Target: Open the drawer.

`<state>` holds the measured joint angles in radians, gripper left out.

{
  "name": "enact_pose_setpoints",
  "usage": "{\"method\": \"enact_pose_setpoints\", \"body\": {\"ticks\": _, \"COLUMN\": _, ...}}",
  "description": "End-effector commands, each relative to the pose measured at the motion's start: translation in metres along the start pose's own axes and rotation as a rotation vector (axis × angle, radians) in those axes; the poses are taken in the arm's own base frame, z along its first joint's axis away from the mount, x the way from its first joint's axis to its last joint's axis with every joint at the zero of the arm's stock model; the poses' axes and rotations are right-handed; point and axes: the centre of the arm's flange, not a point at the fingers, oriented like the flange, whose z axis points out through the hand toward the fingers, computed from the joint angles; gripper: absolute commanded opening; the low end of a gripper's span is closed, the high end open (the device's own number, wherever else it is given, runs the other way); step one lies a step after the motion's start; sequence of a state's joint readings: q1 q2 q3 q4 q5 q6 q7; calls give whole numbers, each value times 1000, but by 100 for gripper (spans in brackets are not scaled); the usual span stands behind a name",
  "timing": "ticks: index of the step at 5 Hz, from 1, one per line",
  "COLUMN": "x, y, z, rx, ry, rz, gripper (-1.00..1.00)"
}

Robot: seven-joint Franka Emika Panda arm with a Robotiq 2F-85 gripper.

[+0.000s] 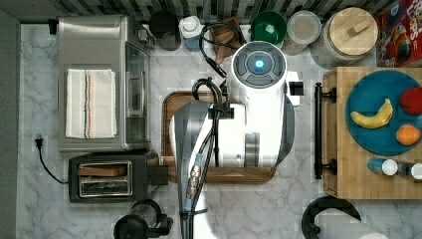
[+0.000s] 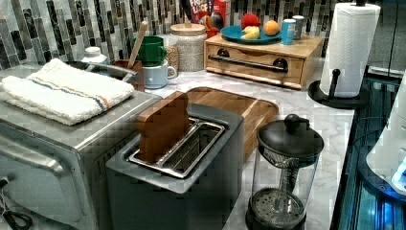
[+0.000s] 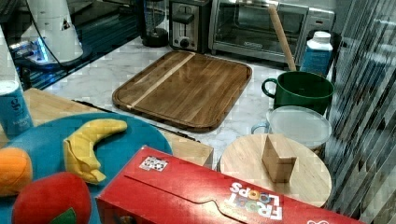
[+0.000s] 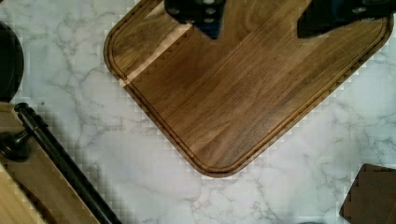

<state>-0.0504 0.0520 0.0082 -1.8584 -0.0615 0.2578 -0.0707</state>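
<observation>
Two dark tool (image 4: 261,21) fingers apart over a rounded, grooved brown wooden tray (image 4: 233,102), pale butcher-block drawer (image 2: 256,61) seemingly closed.

A brown tray (image 3: 183,88) lies on marble beside toaster (image 2: 182,167) and oven (image 1: 102,82).

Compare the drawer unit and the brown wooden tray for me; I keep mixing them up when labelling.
The drawer is pale butcher-block wood; the tray is darker brown. The drawer carries a long black bar handle; the tray has none. The drawer is a raised box with a blue plate on top; the tray lies flat with rounded corners. Both are wooden and rest on the marble counter.
</observation>
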Motion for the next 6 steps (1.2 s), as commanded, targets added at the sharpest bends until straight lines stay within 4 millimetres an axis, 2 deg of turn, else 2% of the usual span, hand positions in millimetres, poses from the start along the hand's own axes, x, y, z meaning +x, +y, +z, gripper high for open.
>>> {"method": "enact_pose_setpoints", "body": {"ticks": 1, "x": -4, "y": -5, "z": 0, "rx": 0, "ry": 2, "rz": -14, "gripper": 100}}
{"method": "enact_pose_setpoints", "body": {"ticks": 2, "x": -9, "y": 14, "z": 6, "rx": 45, "ry": -14, "rz": -70, "gripper": 100}}
{"method": "enact_pose_setpoints", "body": {"ticks": 4, "x": -12, "y": 41, "z": 21, "rx": 2, "ry": 4, "rz": -253, "gripper": 100}}
{"method": "enact_pose_setpoints", "body": {"ticks": 6, "x": -3, "y": 72, "z": 34, "rx": -23, "ry": -7, "rz": -426, "gripper": 100}}
